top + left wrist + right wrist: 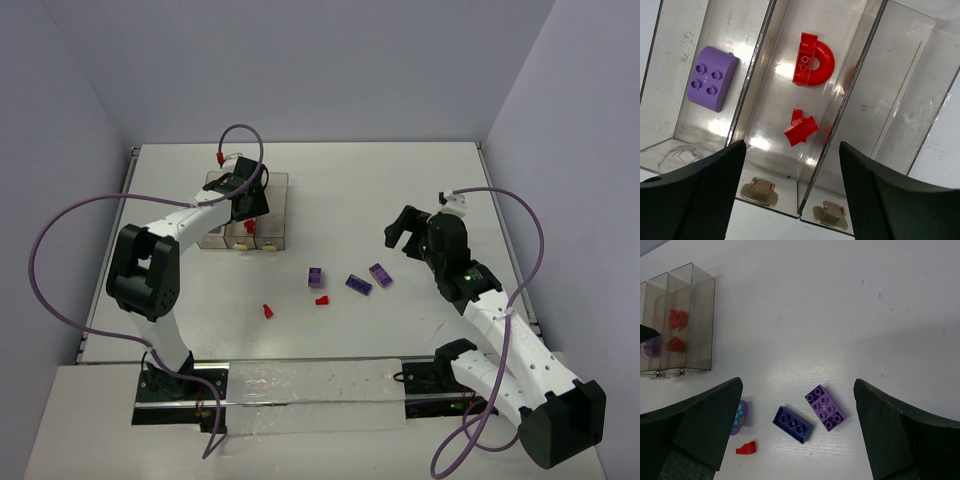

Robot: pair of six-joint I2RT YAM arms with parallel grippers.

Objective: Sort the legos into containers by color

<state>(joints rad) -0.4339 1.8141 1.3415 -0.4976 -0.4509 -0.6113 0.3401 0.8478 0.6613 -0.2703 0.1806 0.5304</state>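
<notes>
Two red legos (812,60) in middle container (771,116), purple brick (711,77) in neighbour

Left pincer (791,152) is shown spread wide and empty; right pincer (797,387) is likewise held agape, pointed mostly sideways.

Left claw (792,165) spread above containers (752,85); purple brick (711,77) in one bin; red arch (813,60), red wedge (801,130) in next.

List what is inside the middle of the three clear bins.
In the middle translucent bin: a red curved arch lego and a small red wedge-like lego. A finger of the left gripper hides one near corner.
</notes>
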